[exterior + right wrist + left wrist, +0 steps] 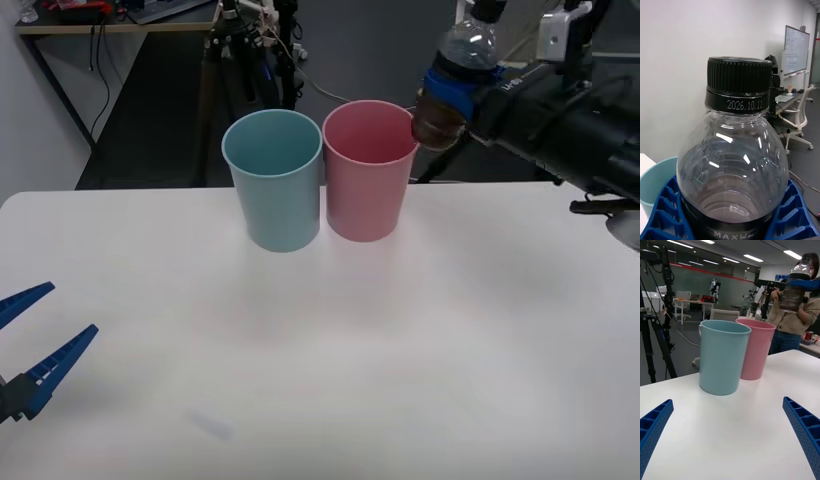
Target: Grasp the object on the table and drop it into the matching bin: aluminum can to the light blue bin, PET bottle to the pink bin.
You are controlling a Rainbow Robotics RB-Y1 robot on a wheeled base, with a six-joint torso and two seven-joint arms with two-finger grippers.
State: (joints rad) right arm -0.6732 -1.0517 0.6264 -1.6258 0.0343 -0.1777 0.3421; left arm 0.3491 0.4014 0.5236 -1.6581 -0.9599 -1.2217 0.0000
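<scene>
**Front view: bottle held at pink bin's rim**

Front view: right gripper [447, 92] is raised beyond the tabletop's [320, 360] far edge, at the right side of the pink bin [367, 168]. Its blue jaws are clamped on the bottle [453, 85] around the waist, between the clear upper part and the dark brown lower half. Bottle is upright, cap up, lifted well off the tabletop. Its brown base sits just beside the pink bin's right rim, at about rim height; cannot tell if it touches the rim. It is not over the bin's mouth.

Right wrist view: bottle [733, 157] sits between the two ribbed fingers [795, 215], one on each side of the waist, black cap above. A piece of the blue bin's [653, 180] rim shows at the side.

Bins: blue bin [273, 178] and pink bin stand upright side by side near the tabletop's far edge, touching or nearly so, blue to the robot's left of pink. Both mouths open upward.

Left gripper [28, 342] is raised over the tabletop at the near left corner, jaws apart, holding nothing. Left wrist view: both bins beyond the spread fingers [801, 427], blue bin [723, 356] nearer, pink bin [754, 348] behind it, and the bottle [795, 290] held high above and beyond the pink bin.
</scene>
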